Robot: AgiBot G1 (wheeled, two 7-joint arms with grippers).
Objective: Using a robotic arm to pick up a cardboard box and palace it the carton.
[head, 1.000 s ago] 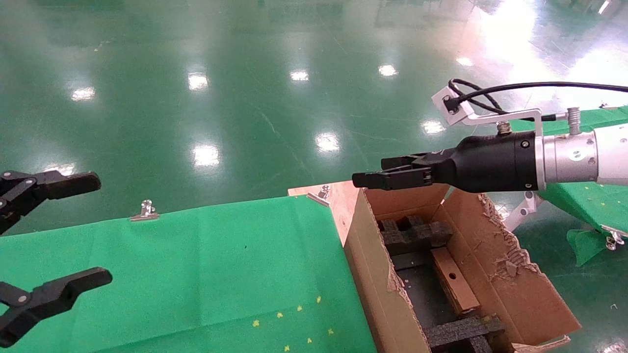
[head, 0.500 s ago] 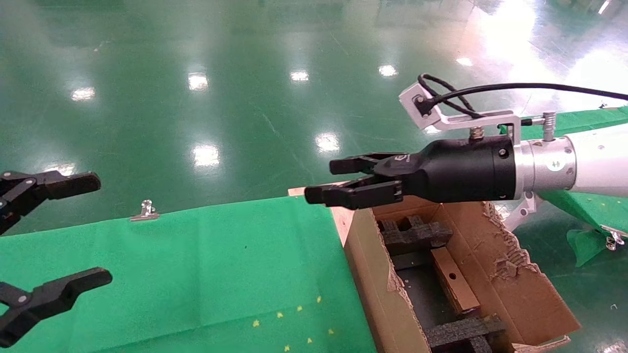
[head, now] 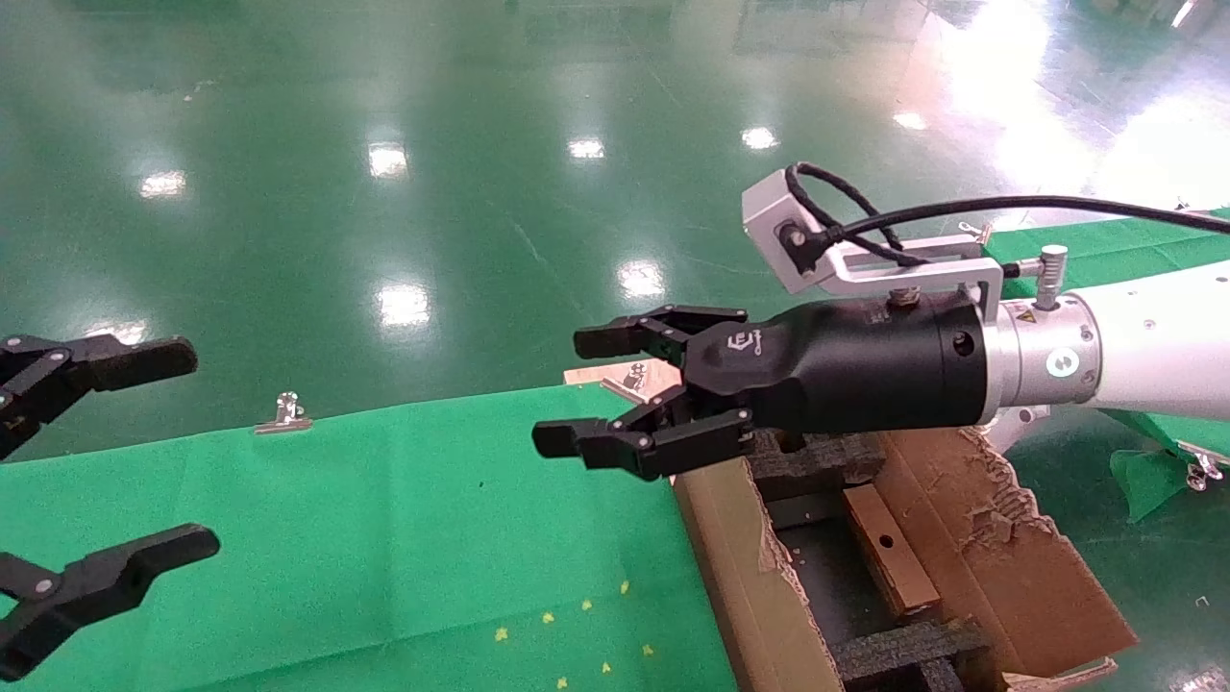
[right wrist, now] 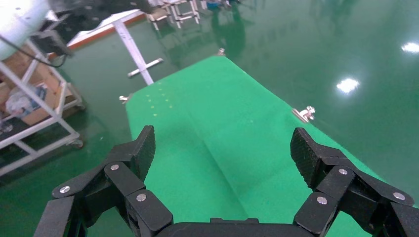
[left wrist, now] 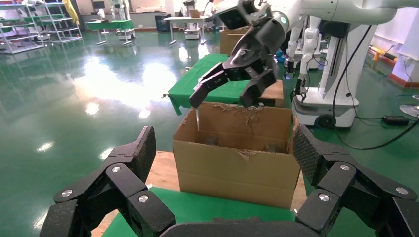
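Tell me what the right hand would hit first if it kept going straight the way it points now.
Probably nothing soon: the open right hand points out over the green cloth, above it. The right wrist view shows only cloth and floor ahead, though the height is hard to judge.

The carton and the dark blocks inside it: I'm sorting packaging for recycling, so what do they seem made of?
The carton looks like matte brown corrugated cardboard; its torn flap edges are ragged and fibrous. The dark blocks look like black foam, dull with a coarse, notched surface, though their exact type is unclear. The small box between them looks like smooth brown cardboard.
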